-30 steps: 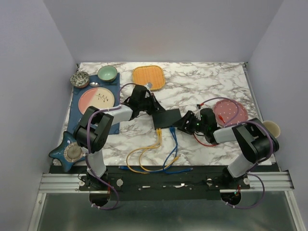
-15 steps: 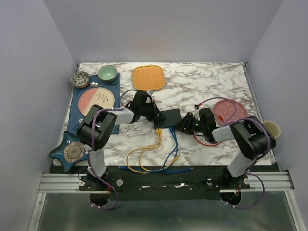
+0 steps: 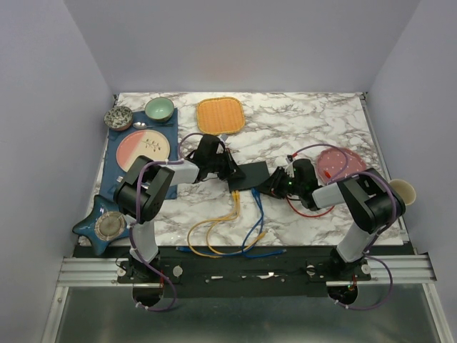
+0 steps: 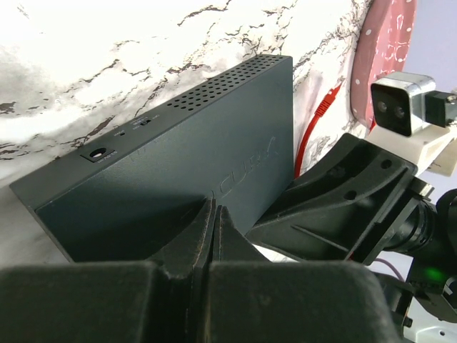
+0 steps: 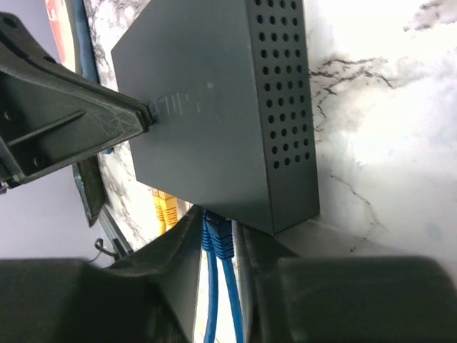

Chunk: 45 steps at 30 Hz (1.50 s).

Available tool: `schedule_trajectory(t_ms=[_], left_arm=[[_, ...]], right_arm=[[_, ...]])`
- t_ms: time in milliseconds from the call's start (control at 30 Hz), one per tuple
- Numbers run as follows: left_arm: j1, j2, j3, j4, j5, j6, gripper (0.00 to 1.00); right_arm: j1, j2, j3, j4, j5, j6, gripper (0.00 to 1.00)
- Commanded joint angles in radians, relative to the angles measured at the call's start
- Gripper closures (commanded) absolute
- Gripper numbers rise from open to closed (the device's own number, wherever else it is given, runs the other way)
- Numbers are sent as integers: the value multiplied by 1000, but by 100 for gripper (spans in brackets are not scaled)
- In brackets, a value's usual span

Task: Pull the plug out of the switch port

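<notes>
From above, the flat matte-black rectangular switch (image 3: 250, 174) is lying mid-table on the white marble-patterned tabletop (image 3: 307, 121). The left claw (image 3: 230, 169) is bearing on its left end. The right claw (image 3: 265, 187) is reaching in at its near edge, where the blue plug (image 3: 255, 193) is sitting in a port beside a yellow plug (image 3: 235, 194).

In the left wrist view, the left claw's fingers are pressed together on nothing, their tips pushing down on the switch's top face.

In the right wrist view, the right claw's fingers are hugging the blue plug and seem to be gripping it; it looks seated.

The grip is being secured. Next comes a straight pull along the port's axis while the switch is kept pinned.

Since a second ago, the left arm has resettled against the switch and the right claw has crept closer. The switch and the blue plug have not moved.
</notes>
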Motion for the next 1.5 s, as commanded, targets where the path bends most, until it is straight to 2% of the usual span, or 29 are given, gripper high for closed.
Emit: schedule_trajectory(t_ms=[0, 300, 633, 1100, 1467], left_arm=[[-3, 13, -4, -30, 15, 12, 100], [-3, 1, -15, -18, 19, 3, 100], [-27, -81, -67, -4, 125, 3, 100], [-61, 11, -33, -66, 206, 0, 100], [-56, 96, 1, -107, 90, -95, 100]], right_arm=[[-8, 35, 8, -25, 17, 11, 75], [-8, 44, -26, 4, -3, -29, 99], [-10, 47, -21, -7, -29, -50, 99], [-8, 38, -4, -30, -35, -70, 99], [0, 53, 7, -92, -142, -133, 99]])
